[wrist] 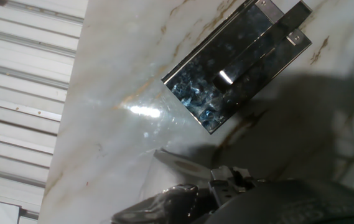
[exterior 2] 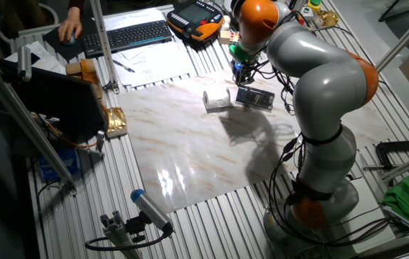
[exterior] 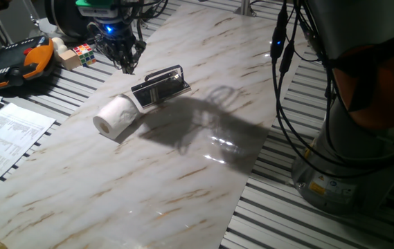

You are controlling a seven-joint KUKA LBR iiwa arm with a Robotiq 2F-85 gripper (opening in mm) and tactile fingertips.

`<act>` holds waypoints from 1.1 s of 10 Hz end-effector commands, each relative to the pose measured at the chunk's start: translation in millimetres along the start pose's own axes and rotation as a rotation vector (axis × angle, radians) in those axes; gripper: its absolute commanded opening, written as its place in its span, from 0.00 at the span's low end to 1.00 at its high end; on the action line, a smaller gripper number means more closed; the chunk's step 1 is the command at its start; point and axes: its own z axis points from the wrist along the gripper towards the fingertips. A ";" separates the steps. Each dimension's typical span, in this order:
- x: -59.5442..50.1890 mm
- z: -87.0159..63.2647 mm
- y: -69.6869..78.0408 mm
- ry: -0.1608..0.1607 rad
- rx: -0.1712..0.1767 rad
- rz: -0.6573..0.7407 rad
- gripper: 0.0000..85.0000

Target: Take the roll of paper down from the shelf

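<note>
Paper is already off the rack, by my reading: the roll of paper lies on its side on the marble-patterned board, its hollow core facing the near-left corner, touching or just beside the end of the shelf. The shelf itself is bare, a low black tray with a flat dark bar arching over it, and in my hand view its glossy floor shows nothing resting on it. My gripper hangs in the air just behind the shelf, apart from both, holding nothing; my fingers are fully shut, though the hand view shows only dark blurred shapes at the bottom edge. I judge the main step done, so the next move calls for little more than drawing clear without clipping the bar, or nudging the roll, which could easily trundle away on its curved side. As for writing: the printed sheet at the left edge carries lines of text far too small to read, and I see no brand or label on the roll or shelf.
</note>
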 end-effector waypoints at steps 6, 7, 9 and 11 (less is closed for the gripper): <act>1.6 0.3 -0.8 -0.004 -0.004 0.002 0.01; 2.0 0.5 -0.7 -0.004 -0.004 0.002 0.01; 2.8 0.8 -0.6 -0.005 -0.007 0.002 0.01; 3.6 1.2 -0.6 -0.007 -0.008 0.002 0.01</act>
